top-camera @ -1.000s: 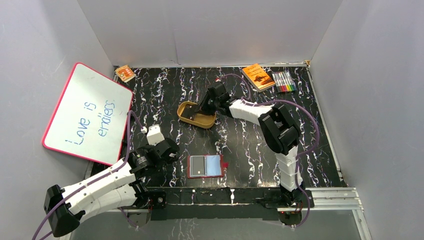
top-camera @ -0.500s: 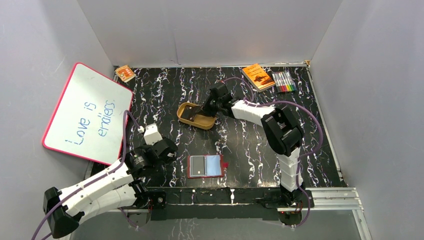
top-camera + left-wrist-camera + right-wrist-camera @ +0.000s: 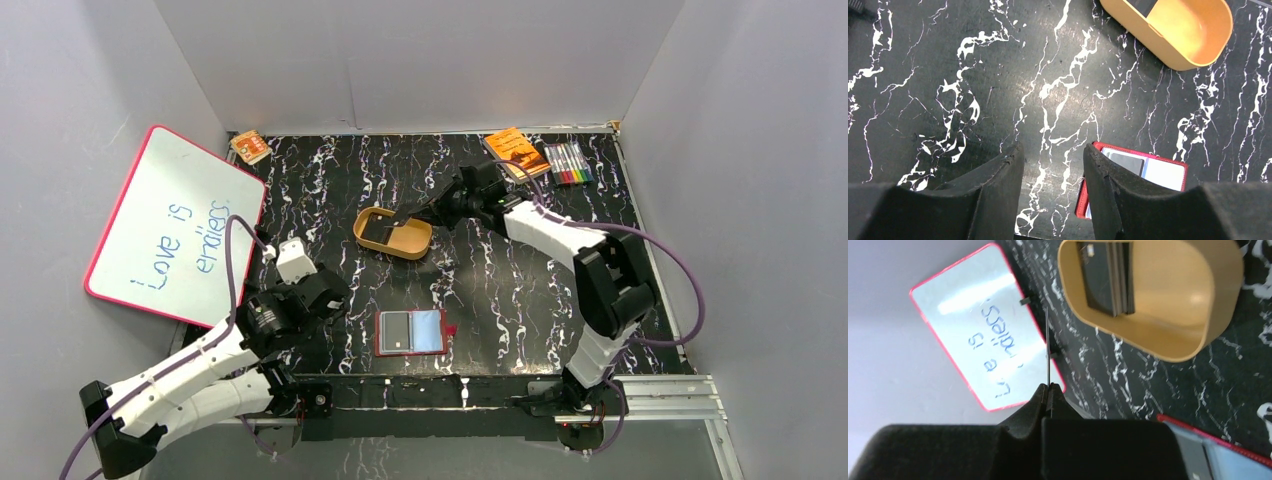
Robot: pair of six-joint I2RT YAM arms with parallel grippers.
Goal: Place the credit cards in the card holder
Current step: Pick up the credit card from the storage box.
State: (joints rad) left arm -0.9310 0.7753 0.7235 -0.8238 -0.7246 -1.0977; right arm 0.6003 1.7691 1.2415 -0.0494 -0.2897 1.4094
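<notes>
Right fingers (image 3: 1027, 414) clenched on thin black rectangular card (image 3: 408, 213), near tan oval dish (image 3: 416, 244). Left fingers (image 3: 998, 185) released, empty, beside open red leather-like wallet (image 3: 1087, 201) on black marbled desk (image 3: 500, 290).

The right pincer (image 3: 1049, 390) is pressed closed on a thin card (image 3: 1047, 345), seen edge-on as a fine dark line standing up from the fingertips. Beyond it, a tan dish (image 3: 1198, 347) on the black marbled worktop (image 3: 1128, 380) contains a stack of black cards (image 3: 1105, 280) at one end. A pink-framed whiteboard (image 3: 983, 335) lies to the left, and a corner of the red card holder (image 3: 1220, 460) shows at lower right.
</notes>
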